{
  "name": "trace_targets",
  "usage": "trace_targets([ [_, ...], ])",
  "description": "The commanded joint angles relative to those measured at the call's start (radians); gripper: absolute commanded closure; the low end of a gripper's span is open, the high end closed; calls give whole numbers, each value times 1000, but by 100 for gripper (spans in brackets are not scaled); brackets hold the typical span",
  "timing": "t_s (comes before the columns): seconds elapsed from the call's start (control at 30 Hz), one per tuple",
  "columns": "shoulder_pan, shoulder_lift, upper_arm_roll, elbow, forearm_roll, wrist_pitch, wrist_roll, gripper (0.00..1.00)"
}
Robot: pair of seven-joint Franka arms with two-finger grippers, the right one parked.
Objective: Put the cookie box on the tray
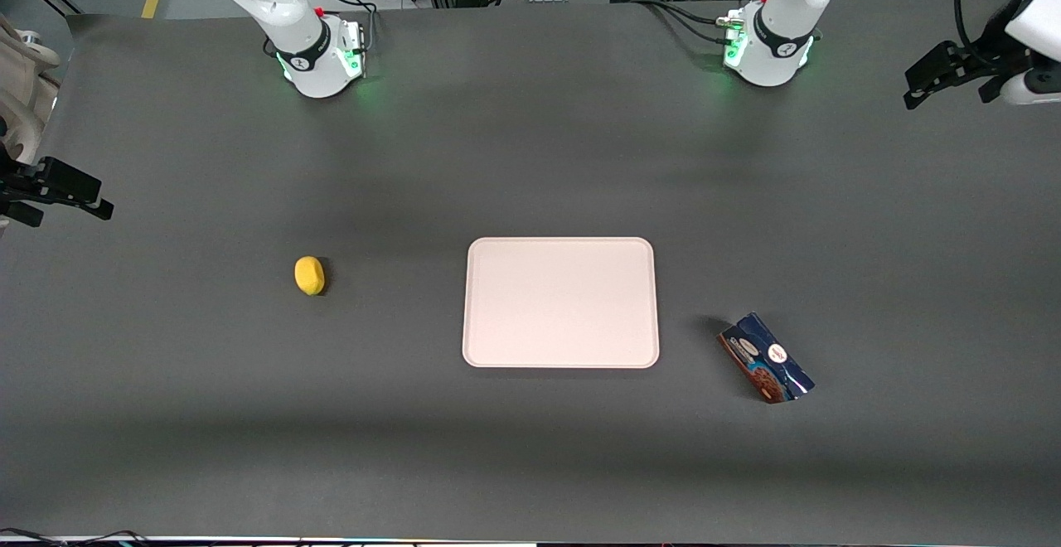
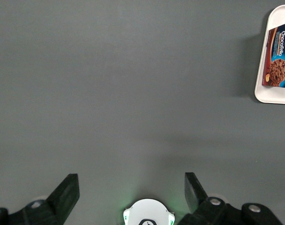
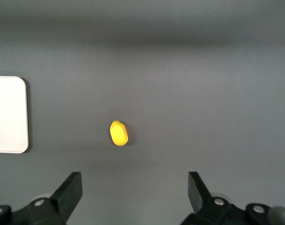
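Front view: the gripper (image 1: 945,79) hangs open and empty, high at the working arm's end, well apart from the cookie box (image 1: 765,357). That box lies on the table just beside the tray (image 1: 560,302), not yet on it, so a long reach comes first.

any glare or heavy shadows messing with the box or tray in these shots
Front view: soft shadow bands cross the table; the cookie box casts a small shadow, and its foil end glints. The tray is evenly lit. Left wrist view: the box overlaps the tray, which looks washed out; the open gripper hangs above bare table.
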Motion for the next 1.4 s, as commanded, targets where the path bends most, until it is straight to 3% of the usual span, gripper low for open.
trace_targets([
  [0.0, -9, 79, -1, 139, 3, -50, -15, 0],
  [0.3, -12, 308, -36, 491, -9, -167, -170, 0],
  [0.43, -12, 417, -50, 579, -14, -161, -311, 0],
  [0.67, -15, 576, -71, 613, -10, -80, -483, 0],
  [1.37, -21, 984, -110, 604, -5, 466, -841, 0],
])
